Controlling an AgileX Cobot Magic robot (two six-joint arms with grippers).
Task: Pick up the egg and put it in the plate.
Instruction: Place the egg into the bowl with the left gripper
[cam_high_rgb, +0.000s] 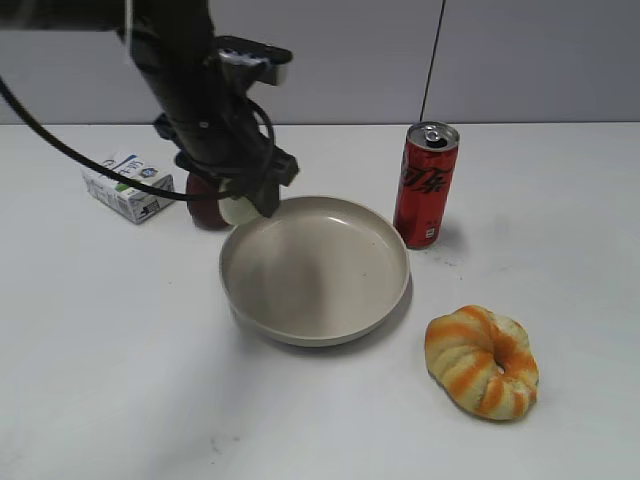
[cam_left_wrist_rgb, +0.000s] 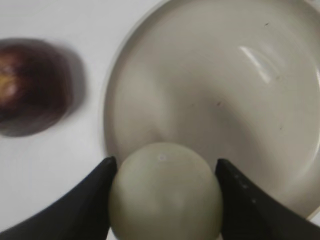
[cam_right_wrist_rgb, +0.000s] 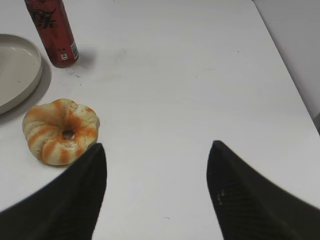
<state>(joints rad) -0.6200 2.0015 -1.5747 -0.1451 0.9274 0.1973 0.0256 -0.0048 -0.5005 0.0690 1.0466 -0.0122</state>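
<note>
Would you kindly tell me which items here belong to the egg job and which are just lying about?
Job: egg, held in left hand; plate.
Lying about: can, bread, dark fruit, carton.

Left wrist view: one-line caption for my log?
Left gripper holds the egg above the plate rim, dark red fruit off to the side.

**Layout on the surface**

The plate (cam_high_rgb: 372, 290) sits mid-surface (cam_high_rgb: 120, 380). The can (cam_high_rgb: 427, 184) stands just beyond its far right rim, the bread ring (cam_high_rgb: 482, 361) near right. The fruit (cam_high_rgb: 203, 205) lies off its far left rim, the carton (cam_high_rgb: 127, 186) farther left.
</note>
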